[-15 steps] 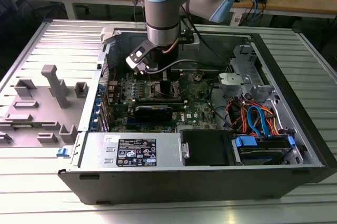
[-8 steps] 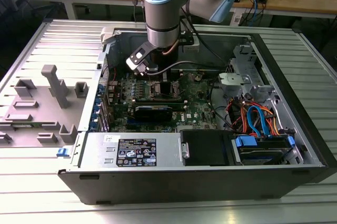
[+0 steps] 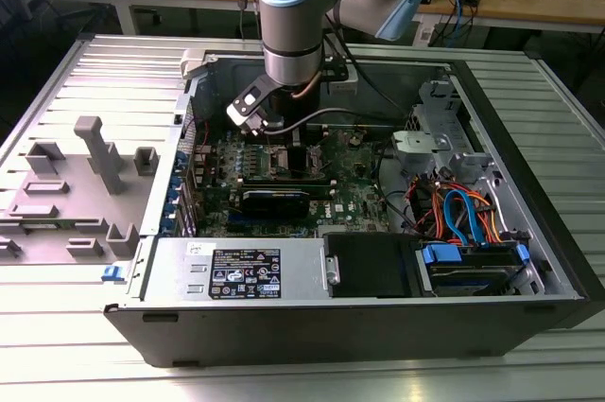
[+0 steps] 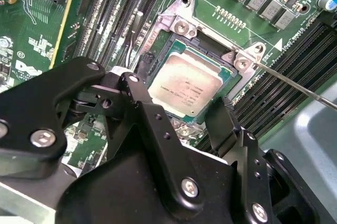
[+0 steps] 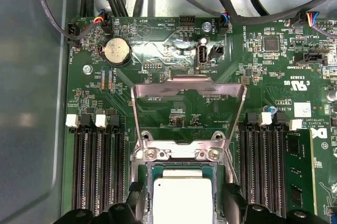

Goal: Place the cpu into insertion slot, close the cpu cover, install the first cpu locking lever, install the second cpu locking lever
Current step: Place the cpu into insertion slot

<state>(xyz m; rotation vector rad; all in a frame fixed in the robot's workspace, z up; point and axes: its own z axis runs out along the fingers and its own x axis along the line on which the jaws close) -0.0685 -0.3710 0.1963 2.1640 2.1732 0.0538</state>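
The cpu (image 4: pixel 184 88) lies flat in the insertion slot (image 4: pixel 178 25), its dull silver top facing up. My gripper (image 4: pixel 183 90) hangs just above it, open, with one black finger on each side of the chip and a small gap to its edges. In the first wrist view the cpu (image 5: pixel 182 195) sits between the same fingers (image 5: pixel 135 195), and the cpu cover (image 5: pixel 188 83) stands raised on its hinge beyond the slot (image 5: pixel 179 153). A thin locking lever (image 4: pixel 295 83) sticks out from a corner of the slot, unlatched. In the exterior view the arm (image 3: pixel 293 43) reaches down into the case.
The green motherboard (image 3: pixel 359 199) lies inside an open computer case (image 3: pixel 378 326). Memory slots (image 5: pixel 97 166) flank the socket on both sides. A black card (image 3: pixel 274 199), cable bundles (image 3: pixel 454 213) and a drive bay (image 3: pixel 473 265) crowd the case. A grey fixture (image 3: pixel 95 151) stands at the exterior view's left.
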